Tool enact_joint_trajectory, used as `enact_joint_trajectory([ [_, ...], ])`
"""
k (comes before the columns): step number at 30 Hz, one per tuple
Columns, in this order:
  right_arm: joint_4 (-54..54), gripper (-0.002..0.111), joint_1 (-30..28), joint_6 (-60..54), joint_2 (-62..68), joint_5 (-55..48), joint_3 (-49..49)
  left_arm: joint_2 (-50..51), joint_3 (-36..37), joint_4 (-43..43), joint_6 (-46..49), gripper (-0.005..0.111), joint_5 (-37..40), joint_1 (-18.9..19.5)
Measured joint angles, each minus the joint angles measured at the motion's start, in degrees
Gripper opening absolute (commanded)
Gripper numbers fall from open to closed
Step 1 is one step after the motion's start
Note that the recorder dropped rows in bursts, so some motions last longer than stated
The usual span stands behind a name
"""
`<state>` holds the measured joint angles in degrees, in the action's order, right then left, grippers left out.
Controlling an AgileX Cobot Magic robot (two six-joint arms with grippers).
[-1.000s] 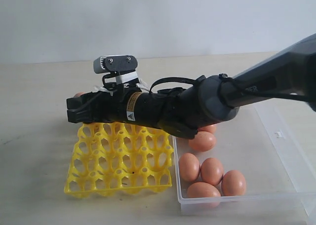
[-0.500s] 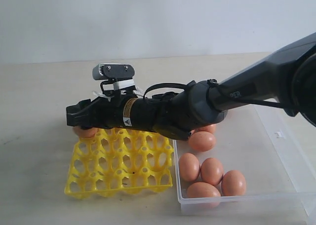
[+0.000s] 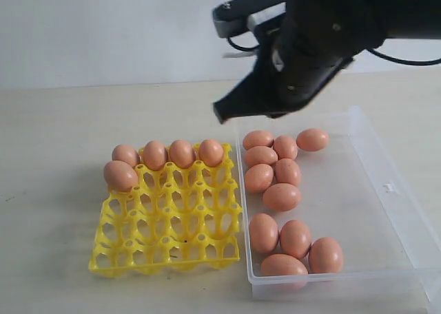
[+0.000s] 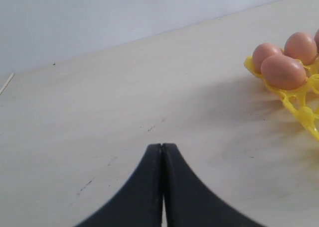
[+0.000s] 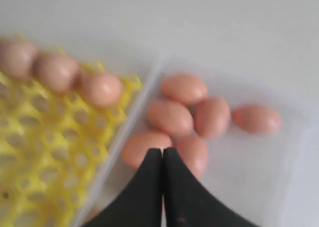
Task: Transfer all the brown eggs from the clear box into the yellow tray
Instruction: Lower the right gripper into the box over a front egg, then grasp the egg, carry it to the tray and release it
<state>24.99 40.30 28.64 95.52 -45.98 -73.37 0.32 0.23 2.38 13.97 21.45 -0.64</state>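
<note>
Off the yellow tray (image 3: 165,255) now, the right gripper (image 3: 222,112) is hovering beside it, claw pressed together, empty. Five brown eggs (image 3: 182,153) are sitting inside, eleven waiting in the clear box (image 3: 386,190).

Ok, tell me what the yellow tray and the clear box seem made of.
The yellow tray: moulded plastic by the look, glossy, uniform bright colour, thin open-grid cups. The clear box: transparent plastic, probably; the table shows through its floor and walls, and the rim catches light.
</note>
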Motion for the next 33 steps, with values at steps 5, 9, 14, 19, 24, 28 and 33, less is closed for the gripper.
enact_joint_trajectory([
  [5, -7.71, 0.031, -3.47, -3.88, -1.97, -12.49, 5.2, 0.0, 0.0, 0.0, 0.0, 0.0, 0.0, 0.0],
  [9, -13.92, 0.049, -5.01, -3.58, -1.97, -10.89, 13.35, 0.0, 0.0, 0.0, 0.0, 0.0, 0.0, 0.0],
  [14, -18.92, 0.054, -5.1, -2.02, -1.97, -4.81, 20.03, 0.0, 0.0, 0.0, 0.0, 0.0, 0.0, 0.0],
  [19, -19.75, 0.054, -5.42, -0.59, -0.88, -0.49, 22.73, 0.0, 0.0, 0.0, 0.0, 0.0, 0.0, 0.0],
  [24, -19.93, 0.054, -6.06, -0.48, 1.18, 1.86, 22.84, 0.0, 0.0, 0.0, 0.0, 0.0, 0.0, 0.0],
  [28, -20.06, 0.054, -7.09, -0.4, 3.57, 2.82, 22.84, 0.0, 0.0, 0.0, 0.0, 0.0, 0.0, 0.0],
  [33, -20.06, 0.039, -7.89, -0.4, 6.14, 3.53, 22.84, 0.0, 0.0, 0.0, 0.0, 0.0, 0.0, 0.0],
])
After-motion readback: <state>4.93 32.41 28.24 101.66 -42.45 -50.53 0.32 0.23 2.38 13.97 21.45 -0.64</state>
